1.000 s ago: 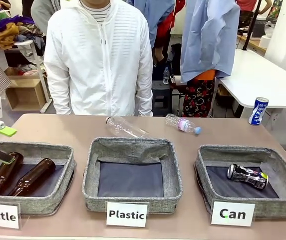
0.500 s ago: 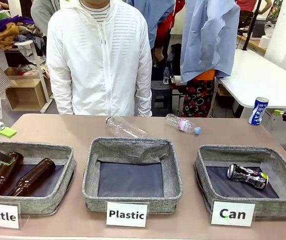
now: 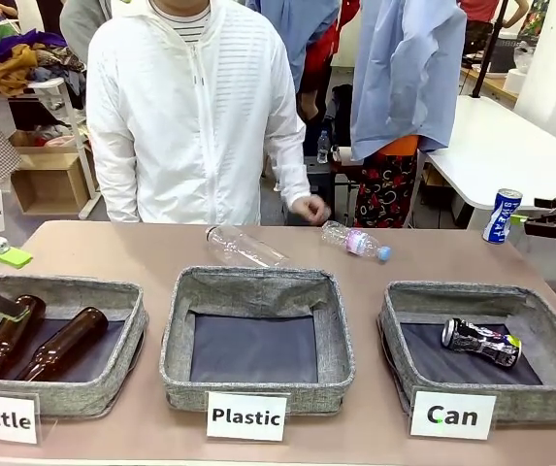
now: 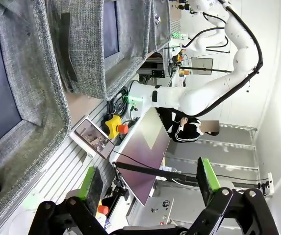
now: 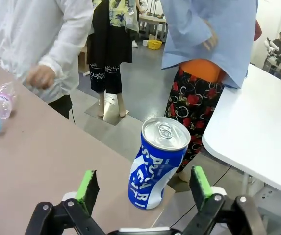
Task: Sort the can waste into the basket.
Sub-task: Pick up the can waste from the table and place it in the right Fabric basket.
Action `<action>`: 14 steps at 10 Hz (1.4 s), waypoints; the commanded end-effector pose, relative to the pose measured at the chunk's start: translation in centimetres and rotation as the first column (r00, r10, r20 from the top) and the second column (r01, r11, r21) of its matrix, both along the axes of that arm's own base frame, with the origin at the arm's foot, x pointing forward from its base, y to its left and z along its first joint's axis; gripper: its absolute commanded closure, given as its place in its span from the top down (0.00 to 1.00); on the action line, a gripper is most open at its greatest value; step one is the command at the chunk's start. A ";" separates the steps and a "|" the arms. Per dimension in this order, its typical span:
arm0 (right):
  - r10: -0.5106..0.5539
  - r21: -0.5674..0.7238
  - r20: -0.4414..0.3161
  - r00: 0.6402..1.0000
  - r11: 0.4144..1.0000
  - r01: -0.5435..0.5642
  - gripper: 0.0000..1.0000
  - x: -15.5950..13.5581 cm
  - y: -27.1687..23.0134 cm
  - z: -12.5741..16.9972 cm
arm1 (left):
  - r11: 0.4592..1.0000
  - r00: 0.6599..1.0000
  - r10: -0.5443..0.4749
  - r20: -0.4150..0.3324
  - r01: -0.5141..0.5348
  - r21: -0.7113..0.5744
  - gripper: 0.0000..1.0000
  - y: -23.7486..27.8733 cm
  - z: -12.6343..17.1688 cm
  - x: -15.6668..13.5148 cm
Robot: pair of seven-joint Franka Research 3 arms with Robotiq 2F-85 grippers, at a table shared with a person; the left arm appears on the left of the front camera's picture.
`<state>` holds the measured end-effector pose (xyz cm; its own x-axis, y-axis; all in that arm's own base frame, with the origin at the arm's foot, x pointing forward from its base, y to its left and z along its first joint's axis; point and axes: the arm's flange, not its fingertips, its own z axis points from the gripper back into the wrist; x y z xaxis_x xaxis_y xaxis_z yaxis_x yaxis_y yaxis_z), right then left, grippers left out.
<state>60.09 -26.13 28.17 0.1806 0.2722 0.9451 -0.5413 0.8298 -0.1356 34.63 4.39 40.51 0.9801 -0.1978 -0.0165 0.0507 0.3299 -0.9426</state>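
The right gripper has its two green-padded fingers spread wide, one on each side of a blue-and-white can, touching neither side. The can stands upright, leaning a little, at the far right corner of the brown table, right at its edge. From the front, this gripper reaches in from the right edge, level with the can and just beside it. Nearer the camera, the grey woven basket behind a white card reading "Can" holds a dark, dented can lying on its side. The left gripper is also spread, with nothing between its fingers. It hangs at the far-left rim of the basket marked "Bottle", which holds two brown bottles. Two clear plastic bottles lie on the table beyond the middle basket, and a person's hand hangs near one of them.
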 end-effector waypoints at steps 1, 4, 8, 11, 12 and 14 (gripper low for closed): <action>-0.035 0.042 -0.033 0.999 0.998 0.036 1.00 1.9 0.2 -0.6 | 1.000 1.000 -0.002 0.006 0.002 -0.006 1.00 0.2 0.1 -0.4; -0.005 0.118 -0.096 0.995 0.993 0.016 1.00 4.2 0.3 -2.4 | 1.000 1.000 -0.002 0.006 0.002 -0.006 1.00 0.2 0.1 -0.4; -0.003 0.213 -0.118 0.993 0.977 0.028 1.00 6.0 0.6 -3.0 | 1.000 1.000 -0.002 0.006 0.002 -0.006 1.00 0.2 0.1 -0.4; 0.008 0.246 -0.146 0.989 0.969 0.028 0.40 6.0 0.7 -2.8 | 1.000 1.000 -0.002 0.006 0.002 -0.006 1.00 0.2 0.1 -0.4; 0.011 0.261 -0.142 0.990 0.965 0.027 0.00 6.0 0.7 -2.4 | 1.000 1.000 -0.002 0.006 0.002 -0.006 1.00 0.2 0.1 -0.4; 0.021 0.259 -0.120 0.993 0.966 0.011 0.00 5.2 0.3 -0.4 | 1.000 1.000 -0.002 0.006 0.002 -0.006 1.00 0.2 0.1 -0.4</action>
